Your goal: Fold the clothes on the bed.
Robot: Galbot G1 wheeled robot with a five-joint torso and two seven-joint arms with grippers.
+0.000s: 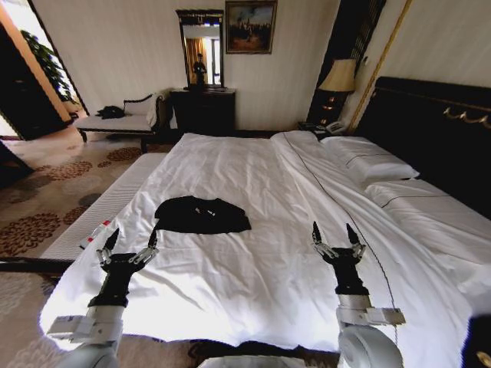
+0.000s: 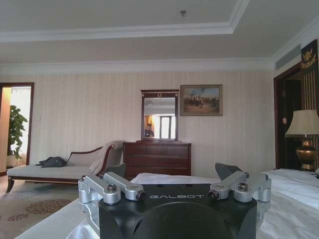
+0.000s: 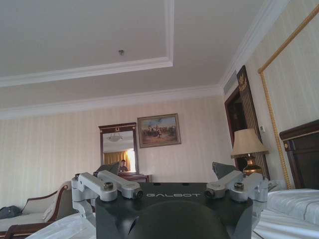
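While lying crumpled on the white sheet of the bed, black T-shirt bunched into a wide low heap, a scrap of white print showing on top. Placed toward the robot's left of the mattress middle, beyond both claws and between their lines of reach. Left gripper raised over the near left edge of the bed, fingers spread wide, tips pointing away toward the far wall; shirt's near left corner just ahead of it and slightly to its right, apart, not touching. Right gripper raised over the near part of the mattress, fingers likewise spread; shirt well apart on its left and farther off. Nothing pinched in either claw. From the left wrist, left gripper seen with both finger linkages splayed outward, dark dresser and mirror behind, white-cushioned bench against the wall. From the right wrist, right gripper equally splayed, lamp and dark headboard to one side.
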